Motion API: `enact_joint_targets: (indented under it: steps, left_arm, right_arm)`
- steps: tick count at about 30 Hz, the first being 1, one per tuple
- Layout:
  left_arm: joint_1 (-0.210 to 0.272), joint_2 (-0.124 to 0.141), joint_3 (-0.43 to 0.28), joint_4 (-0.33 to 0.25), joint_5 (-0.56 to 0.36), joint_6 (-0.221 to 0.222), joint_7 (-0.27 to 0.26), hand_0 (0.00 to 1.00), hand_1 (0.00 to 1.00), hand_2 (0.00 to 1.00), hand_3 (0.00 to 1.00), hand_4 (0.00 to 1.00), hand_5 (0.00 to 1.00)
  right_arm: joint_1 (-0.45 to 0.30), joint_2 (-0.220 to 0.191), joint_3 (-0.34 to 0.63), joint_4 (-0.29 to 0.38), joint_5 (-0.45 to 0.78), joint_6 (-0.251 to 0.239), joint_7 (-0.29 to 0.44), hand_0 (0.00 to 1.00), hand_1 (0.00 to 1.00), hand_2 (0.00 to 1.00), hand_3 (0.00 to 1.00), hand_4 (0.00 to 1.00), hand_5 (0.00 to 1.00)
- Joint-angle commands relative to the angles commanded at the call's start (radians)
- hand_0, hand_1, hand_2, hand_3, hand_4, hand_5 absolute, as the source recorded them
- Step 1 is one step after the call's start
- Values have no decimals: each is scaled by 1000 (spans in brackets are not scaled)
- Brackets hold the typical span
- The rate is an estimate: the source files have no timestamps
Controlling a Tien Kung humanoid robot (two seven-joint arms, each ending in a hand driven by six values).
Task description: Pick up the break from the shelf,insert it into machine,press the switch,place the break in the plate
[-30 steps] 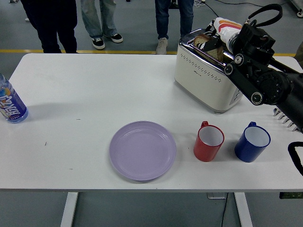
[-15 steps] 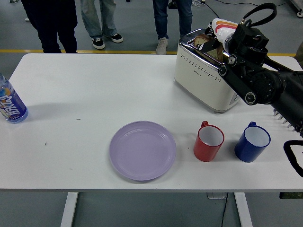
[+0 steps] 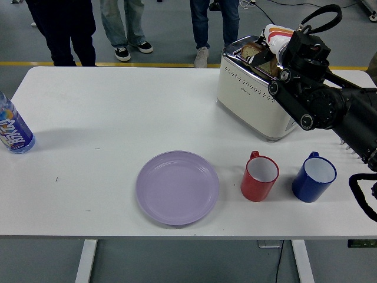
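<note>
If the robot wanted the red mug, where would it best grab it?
The red mug stands upright, mouth open, with its handle on the far side, toward the toaster. Probably best to wrap the body from the right, though the blue mug crowds that side, or else to come from above.

A white desk is seen from above, carrying several items. A cream toaster is set at the far right, directly beneath the right hand. Nearer than the hand, a red mug and a blue mug are stood side by side, apart from each other. A lilac plate is laid to the left of the mugs. A blue-labelled bottle is placed at the far left edge, well apart from the hand.
</note>
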Motion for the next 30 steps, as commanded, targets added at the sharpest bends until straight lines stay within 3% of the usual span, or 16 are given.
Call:
enact_joint_targets:
  steps: [28,30]
  left_arm:
    - [-1,0,-8,0,16,-1,0,327,435,583,721,605,998]
    - [-1,0,-9,0,16,0,0,327,435,582,721,606,998]
  right_arm:
    - [6,0,-22,-33,5,-48,12,283,334,501,557,693,351]
    - [7,0,-23,-31,1,-49,12,251,301,472,512,687,342]
